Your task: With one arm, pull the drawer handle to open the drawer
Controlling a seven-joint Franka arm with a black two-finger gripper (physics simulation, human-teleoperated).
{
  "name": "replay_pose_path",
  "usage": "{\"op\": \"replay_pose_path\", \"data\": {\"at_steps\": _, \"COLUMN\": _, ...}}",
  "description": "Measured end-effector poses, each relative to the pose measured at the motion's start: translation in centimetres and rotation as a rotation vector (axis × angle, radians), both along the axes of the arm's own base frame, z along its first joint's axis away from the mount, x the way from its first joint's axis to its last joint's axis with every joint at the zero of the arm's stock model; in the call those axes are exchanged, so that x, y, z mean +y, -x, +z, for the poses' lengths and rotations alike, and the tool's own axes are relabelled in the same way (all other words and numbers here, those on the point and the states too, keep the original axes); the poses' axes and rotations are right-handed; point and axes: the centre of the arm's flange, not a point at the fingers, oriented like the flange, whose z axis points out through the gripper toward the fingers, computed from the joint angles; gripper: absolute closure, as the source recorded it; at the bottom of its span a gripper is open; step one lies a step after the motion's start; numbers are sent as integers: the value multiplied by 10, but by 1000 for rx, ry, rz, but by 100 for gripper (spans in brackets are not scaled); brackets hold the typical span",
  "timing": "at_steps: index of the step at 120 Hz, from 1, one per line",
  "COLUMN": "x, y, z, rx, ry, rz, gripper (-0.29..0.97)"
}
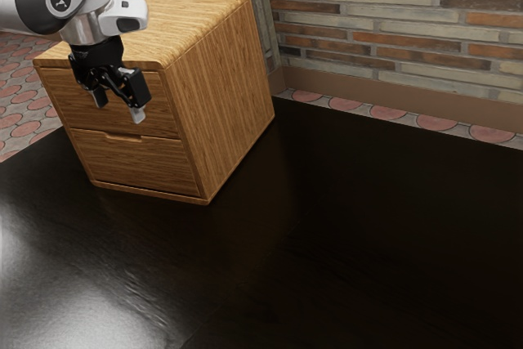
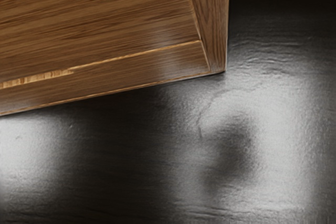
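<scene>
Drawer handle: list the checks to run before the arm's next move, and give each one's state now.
1. Gripper in front of the upper drawer: ok.
2. Fingers apart, ready to close: ok.
3. Handle between the fingers: cannot tell, the hand hides it.
4. Upper drawer shut, not yet pulled: ok.
5. Lower drawer shut: ok.
6. Cabinet seated flat on the table: ok.
</scene>
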Motion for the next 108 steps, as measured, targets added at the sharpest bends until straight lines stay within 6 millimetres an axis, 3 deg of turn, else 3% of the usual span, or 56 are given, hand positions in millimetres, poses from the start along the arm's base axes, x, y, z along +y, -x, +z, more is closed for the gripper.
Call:
{"op": "replay_pose_path", "data": {"at_steps": 22, "x": -1, "y": 0, "z": 0, "rx": -1, "ry": 2, "rz": -7, "gripper": 0}}
{"op": "replay_pose_path", "data": {"at_steps": 26, "x": -2, "y": 4, "z": 11, "rx": -22, "ry": 3, "rz": -8, "gripper": 0}}
{"op": "replay_pose_path", "data": {"at_steps": 34, "x": -10, "y": 26, "z": 59, "rx": -115, "ry": -7, "rz": -18, "gripper": 0}}
{"op": "replay_pose_path", "data": {"at_steps": 45, "x": -17, "y": 35, "z": 77, "rx": -152, "ry": -3, "rz": -29, "gripper": 0}}
{"op": "replay_pose_path", "data": {"at_steps": 85, "x": -45, "y": 28, "z": 79, "rx": -166, "ry": 41, "rz": -98, "gripper": 0}}
{"op": "replay_pose_path", "data": {"at_steps": 108, "x": -37, "y": 29, "z": 74, "rx": -158, "ry": 55, "rz": -98, "gripper": 0}}
